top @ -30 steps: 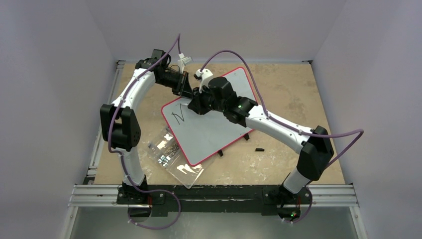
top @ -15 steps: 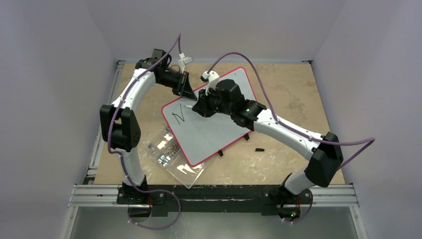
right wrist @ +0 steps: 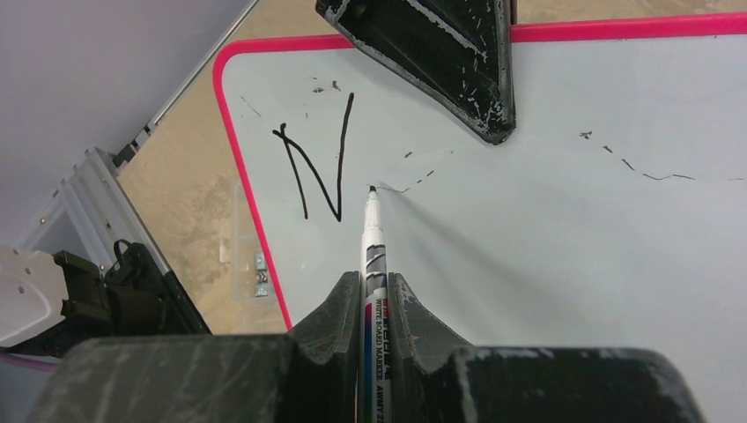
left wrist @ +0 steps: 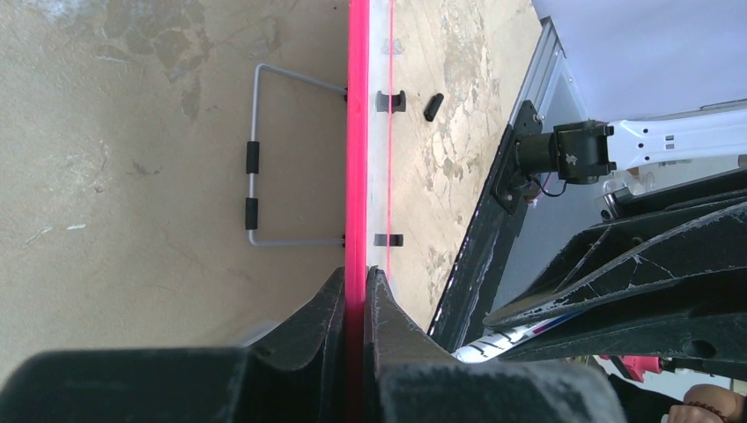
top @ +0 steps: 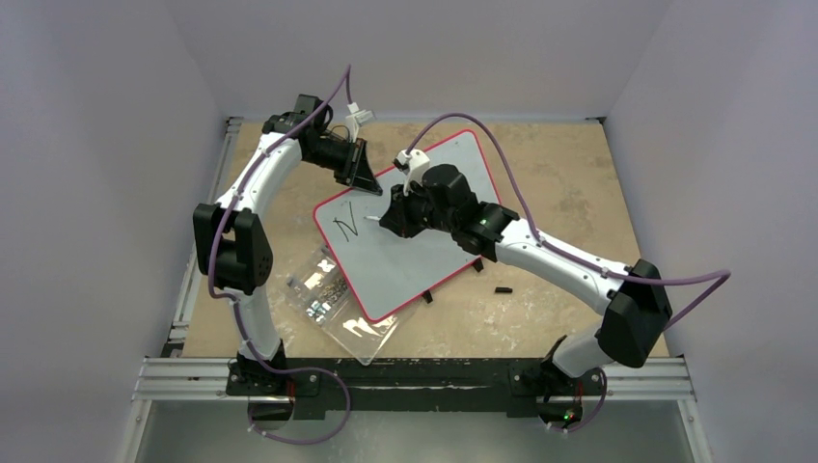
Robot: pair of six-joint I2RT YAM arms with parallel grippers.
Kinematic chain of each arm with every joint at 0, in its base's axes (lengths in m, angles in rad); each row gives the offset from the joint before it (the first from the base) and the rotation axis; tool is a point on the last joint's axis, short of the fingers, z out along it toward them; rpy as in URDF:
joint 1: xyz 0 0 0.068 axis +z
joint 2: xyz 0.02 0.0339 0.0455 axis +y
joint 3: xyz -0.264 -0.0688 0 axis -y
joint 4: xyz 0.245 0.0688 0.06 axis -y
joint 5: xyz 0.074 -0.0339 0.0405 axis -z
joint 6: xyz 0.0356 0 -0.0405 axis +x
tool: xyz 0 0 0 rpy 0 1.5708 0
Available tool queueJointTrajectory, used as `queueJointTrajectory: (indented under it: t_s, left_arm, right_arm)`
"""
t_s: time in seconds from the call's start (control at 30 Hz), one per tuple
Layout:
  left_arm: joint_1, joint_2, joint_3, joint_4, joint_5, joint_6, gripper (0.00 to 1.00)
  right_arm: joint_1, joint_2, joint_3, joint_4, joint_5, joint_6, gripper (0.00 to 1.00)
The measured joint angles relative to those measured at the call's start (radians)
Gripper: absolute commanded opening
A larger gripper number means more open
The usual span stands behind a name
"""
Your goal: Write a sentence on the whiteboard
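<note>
The whiteboard (top: 410, 270), white with a red rim, lies tilted across the table's middle. Of the sentence, a single black "N" (top: 347, 225) shows near the board's left corner. My right gripper (top: 391, 218) is shut on a whiteboard marker (right wrist: 373, 256). The marker's black tip (right wrist: 372, 189) rests at the board's surface just right of the "N" (right wrist: 313, 163), where its shadow meets it. My left gripper (top: 362, 176) is shut on the whiteboard's far rim (left wrist: 357, 132), which runs straight between its jaws (left wrist: 356, 284). Faint old ink specks dot the board.
A clear plastic box of screws (top: 333, 304) lies against the board's near-left edge. A small black cap (top: 503, 288) sits on the table to the right of the board. A wire stand (left wrist: 254, 167) shows under the board. Grey walls enclose the table.
My right arm has moved the marker slightly away from the board's far edge, toward the front and right. The left gripper and the board have stayed put.
</note>
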Motion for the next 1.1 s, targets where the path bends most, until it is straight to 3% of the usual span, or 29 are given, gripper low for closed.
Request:
queueJointTrajectory:
  t_s: [0.73, 1.1]
  left_arm:
    - [-0.002, -0.002, 0.000, 0.000, -0.004, 0.000, 0.00]
    - [-0.002, -0.002, 0.002, 0.000, -0.008, 0.005, 0.00]
  right_arm:
    - [-0.003, 0.033, -0.001, 0.010, -0.011, 0.014, 0.00]
    - [-0.067, 0.011, -0.016, 0.015, -0.019, 0.018, 0.00]
